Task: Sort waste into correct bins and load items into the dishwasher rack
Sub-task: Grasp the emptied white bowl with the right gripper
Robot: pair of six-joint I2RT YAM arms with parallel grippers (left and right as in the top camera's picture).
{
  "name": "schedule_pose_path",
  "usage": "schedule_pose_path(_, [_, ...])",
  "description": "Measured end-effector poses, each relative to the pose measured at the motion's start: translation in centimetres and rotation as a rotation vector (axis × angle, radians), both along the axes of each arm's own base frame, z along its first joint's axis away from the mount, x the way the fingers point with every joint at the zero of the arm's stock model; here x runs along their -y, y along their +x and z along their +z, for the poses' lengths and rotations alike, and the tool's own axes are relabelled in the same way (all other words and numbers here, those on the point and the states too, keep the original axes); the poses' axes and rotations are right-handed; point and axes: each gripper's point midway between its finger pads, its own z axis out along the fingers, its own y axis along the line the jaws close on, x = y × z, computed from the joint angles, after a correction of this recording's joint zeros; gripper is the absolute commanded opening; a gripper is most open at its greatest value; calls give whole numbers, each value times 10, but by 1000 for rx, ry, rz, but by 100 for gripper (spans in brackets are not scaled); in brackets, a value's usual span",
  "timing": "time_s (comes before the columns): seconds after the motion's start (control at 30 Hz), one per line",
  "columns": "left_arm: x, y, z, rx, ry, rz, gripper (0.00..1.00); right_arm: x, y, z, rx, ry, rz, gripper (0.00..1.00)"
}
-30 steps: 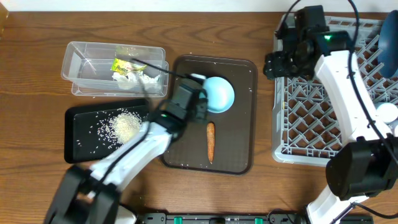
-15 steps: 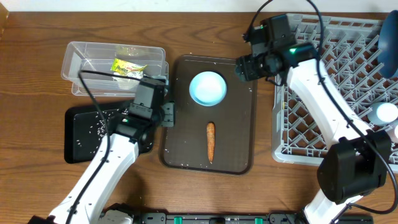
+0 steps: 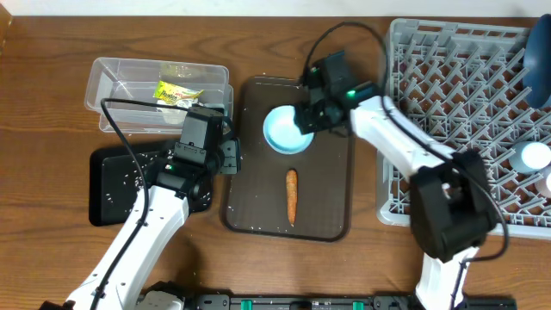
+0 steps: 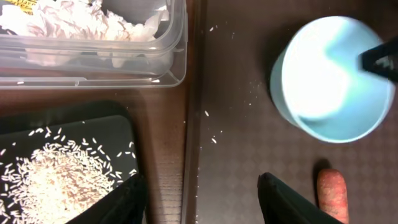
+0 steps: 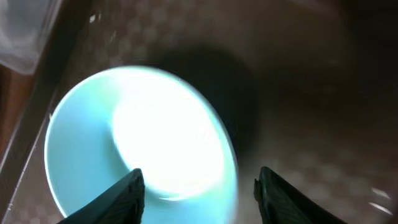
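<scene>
The small light blue bowl (image 3: 282,132) stands upright on the brown serving tray (image 3: 331,194), with the orange carrot piece (image 3: 291,194) below it. My right gripper (image 3: 304,119) is open over the bowl's right rim; in the right wrist view (image 5: 199,196) one finger is over the bowl (image 5: 124,143) and the other outside it. My left gripper (image 3: 230,158) is open and empty over the tray's left edge (image 4: 199,199), with the bowl (image 4: 329,74) and carrot (image 4: 333,193) to its right. The clear tub (image 3: 112,82) holds the yellow wrapper (image 3: 176,91) and tissue (image 4: 81,22). Rice (image 4: 56,177) lies in the black tray (image 3: 108,198).
The grey dishwasher rack (image 3: 456,120) fills the right side. A dark blue plate (image 3: 541,47) stands at its far right edge and a white bowl (image 3: 535,157) sits below it. A few rice grains are scattered on the brown tray (image 4: 249,143).
My right arm has swung left from the rack to just above the light blue bowl. My left gripper has drawn back from the bowl to the brown tray's left edge.
</scene>
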Motion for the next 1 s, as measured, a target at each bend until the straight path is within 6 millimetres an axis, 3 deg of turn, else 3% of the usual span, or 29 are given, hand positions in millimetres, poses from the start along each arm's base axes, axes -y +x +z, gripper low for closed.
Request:
schedule_pose_path(0.13, [0,0,0,0,0,0,60,-8,-7,-22,-40,-18,11,44])
schedule_pose_path(0.23, [0,0,0,0,0,0,61,-1,-10,-38,-78,-50,-18,34])
schedule_pose_path(0.3, [0,0,0,0,0,0,61,2,-10,-42,-84,-66,-29,33])
schedule_pose_path(0.57, [0,0,0,0,0,0,61,15,-6,-44,-91,-83,-68,33])
schedule_pose_path(0.87, [0,0,0,0,0,0,61,32,0,-40,-93,-89,-110,11])
schedule_pose_path(1.0, [0,0,0,0,0,0,61,32,0,-36,-91,-87,-115,9])
